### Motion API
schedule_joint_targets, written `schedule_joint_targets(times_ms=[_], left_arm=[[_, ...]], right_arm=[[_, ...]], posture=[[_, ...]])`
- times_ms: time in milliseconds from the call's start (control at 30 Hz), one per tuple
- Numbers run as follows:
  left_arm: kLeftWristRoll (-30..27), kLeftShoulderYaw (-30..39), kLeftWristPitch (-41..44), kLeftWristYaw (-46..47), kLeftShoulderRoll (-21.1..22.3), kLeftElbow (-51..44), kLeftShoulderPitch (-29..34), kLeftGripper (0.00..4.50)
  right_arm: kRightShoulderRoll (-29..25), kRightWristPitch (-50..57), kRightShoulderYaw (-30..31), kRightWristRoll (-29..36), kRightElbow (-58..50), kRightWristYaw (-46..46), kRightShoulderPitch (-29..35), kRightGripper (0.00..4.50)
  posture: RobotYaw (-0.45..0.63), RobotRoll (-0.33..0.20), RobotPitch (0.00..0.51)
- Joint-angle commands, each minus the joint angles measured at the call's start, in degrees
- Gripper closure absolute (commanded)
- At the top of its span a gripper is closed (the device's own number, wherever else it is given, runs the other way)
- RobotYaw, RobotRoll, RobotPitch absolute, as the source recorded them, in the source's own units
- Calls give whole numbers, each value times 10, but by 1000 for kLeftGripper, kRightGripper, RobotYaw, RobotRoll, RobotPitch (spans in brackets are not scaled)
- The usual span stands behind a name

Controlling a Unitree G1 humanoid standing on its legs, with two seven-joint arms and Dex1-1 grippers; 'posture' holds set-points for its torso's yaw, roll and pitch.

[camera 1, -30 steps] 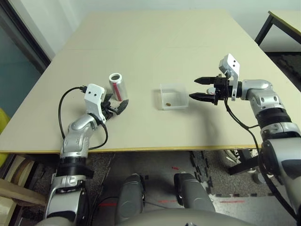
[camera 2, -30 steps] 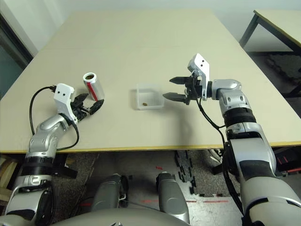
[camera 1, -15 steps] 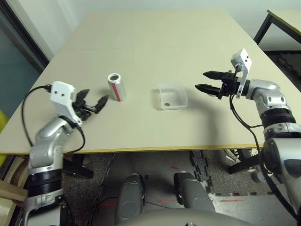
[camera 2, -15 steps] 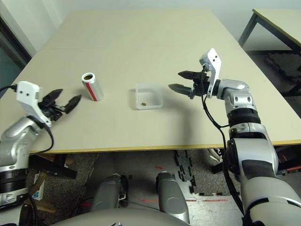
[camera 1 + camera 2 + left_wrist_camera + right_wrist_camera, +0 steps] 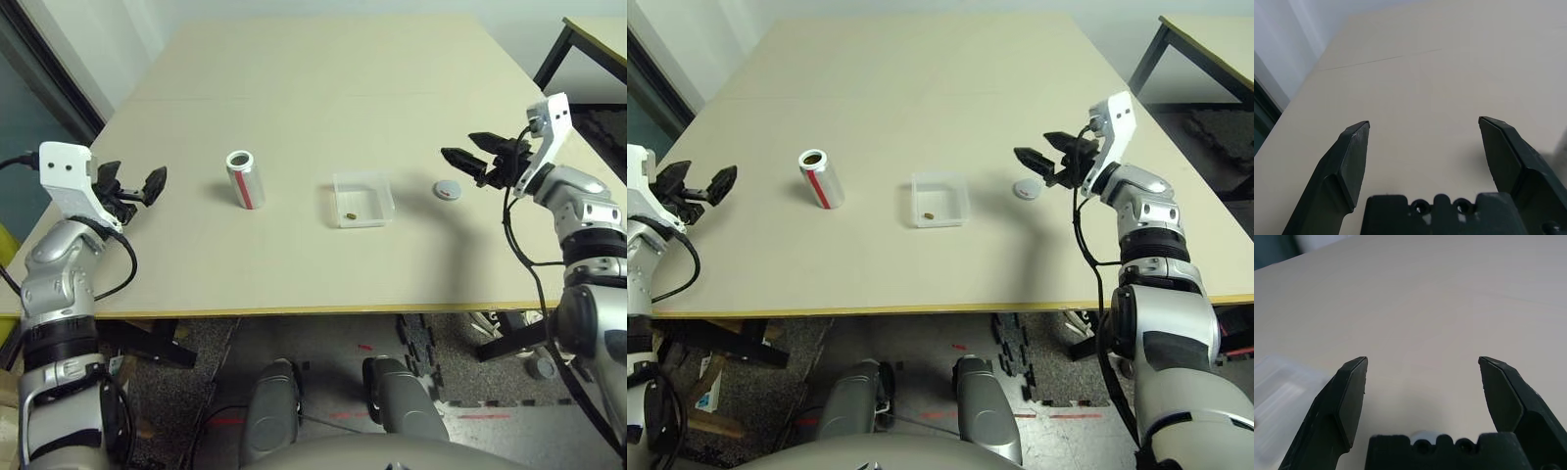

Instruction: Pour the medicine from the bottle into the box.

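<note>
The silvery-white bottle (image 5: 245, 179) with its red stripe stands upright and uncapped, left of the table's centre. To its right lies the clear box (image 5: 362, 199), with one tiny brownish pill (image 5: 349, 214) inside near its front left corner. My left gripper (image 5: 132, 186) hangs open far to the left of the bottle, near the table's left edge, holding nothing. My right gripper (image 5: 460, 149) is open to the right of the box, above a small round white cap (image 5: 448, 189). The right wrist view catches a corner of the box (image 5: 1278, 382) beyond the open fingers (image 5: 1352, 387).
The beige table (image 5: 323, 88) stretches far behind the objects. A dark-framed second table (image 5: 588, 34) stands at the back right. A black cable loops from my left wrist (image 5: 118, 259) over the table's front left edge.
Both arms have swung outward, away from the bottle and the box. The left gripper, which was at the bottle's base, has left it standing upright. The white cap now shows.
</note>
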Motion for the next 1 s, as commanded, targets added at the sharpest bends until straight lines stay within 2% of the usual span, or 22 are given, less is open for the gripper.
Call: schedule_joint_targets(times_ms=[33,233,433,1000], left_arm=[[19,-10,-38,9,6,77,-36,27],[26,-10,-77,20,10,156,-69,27],[29,-14,-97,23,11,183,-77,27],[34,-25,-111,20,17,227,-110,27]], right_arm=[[-15,-19,-26,6,3,-43,12,0],[-31,-38,-42,2,-2,-91,26,0],[-47,-41,-54,1,1,-141,53,0],[-50,-41,-60,9,-5,-145,77,0]], posture=[[-126,0,100],[-152,0,107],[-165,0,117],[-192,0,120]])
